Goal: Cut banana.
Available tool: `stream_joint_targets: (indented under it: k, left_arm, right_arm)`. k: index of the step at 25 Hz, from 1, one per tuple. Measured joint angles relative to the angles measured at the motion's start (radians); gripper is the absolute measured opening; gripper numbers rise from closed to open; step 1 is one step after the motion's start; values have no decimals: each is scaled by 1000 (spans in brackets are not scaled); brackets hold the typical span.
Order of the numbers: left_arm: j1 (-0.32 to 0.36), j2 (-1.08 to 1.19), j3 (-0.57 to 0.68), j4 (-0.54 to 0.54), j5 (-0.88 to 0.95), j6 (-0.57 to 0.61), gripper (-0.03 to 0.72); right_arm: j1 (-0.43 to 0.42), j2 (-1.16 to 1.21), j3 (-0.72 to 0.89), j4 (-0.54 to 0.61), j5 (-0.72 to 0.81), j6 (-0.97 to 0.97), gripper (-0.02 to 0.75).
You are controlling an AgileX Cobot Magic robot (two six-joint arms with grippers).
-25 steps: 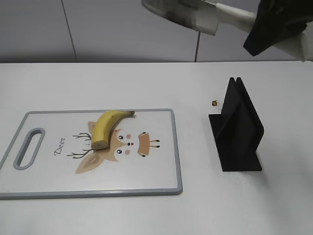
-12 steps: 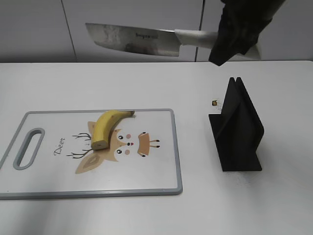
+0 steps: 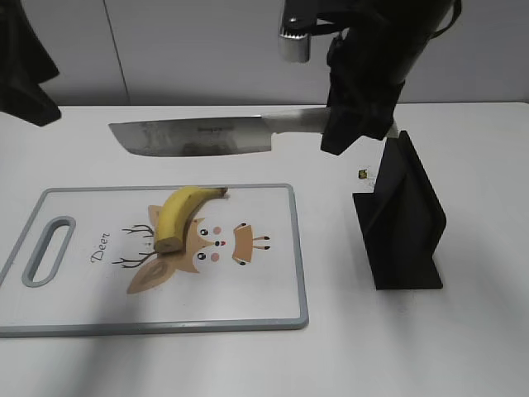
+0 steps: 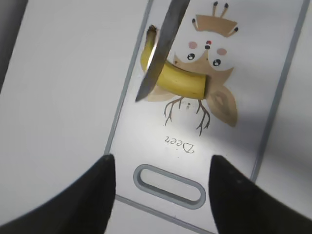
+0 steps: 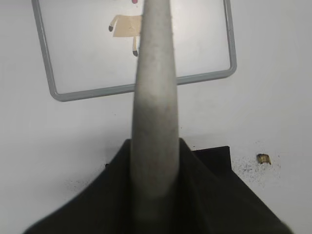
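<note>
The banana [image 3: 178, 217] lies curved on the white deer-print cutting board [image 3: 83, 306], cut end toward the front. My right gripper [image 3: 355, 124] is shut on the handle of a big knife [image 3: 194, 136]. It holds the blade level in the air above and behind the banana, not touching it. In the left wrist view the blade [image 4: 161, 53] crosses over the banana [image 4: 183, 83]. My left gripper [image 4: 161, 195] is open and empty, high over the board's handle slot. It shows as a dark shape at the upper left of the exterior view [image 3: 33, 103]. The right wrist view shows the knife handle [image 5: 156, 97] between my right gripper's fingers [image 5: 156, 195].
A black knife stand [image 3: 401, 219] stands on the white table to the right of the board. A small brownish scrap [image 3: 363, 174] lies just behind it. The board's handle slot [image 3: 48, 250] is at its left end.
The right gripper has brought the knife down and to the left, from high above the table to well above the banana. The left gripper has come into view at the upper left.
</note>
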Motion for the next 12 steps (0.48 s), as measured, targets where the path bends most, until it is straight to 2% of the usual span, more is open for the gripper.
stream_joint_targets:
  k: [2, 6, 12]
  left_arm:
    - [-24, 31, 0, 10, -7, 1, 588]
    - [-31, 76, 0, 13, -3, 1, 588]
    - [-31, 118, 0, 16, 0, 1, 588]
  right_arm:
    - [29, 10, -1, -10, -18, -17, 159]
    - [89, 20, -1, -43, -91, -33, 159]
    - [111, 20, -1, -32, -141, -36, 159]
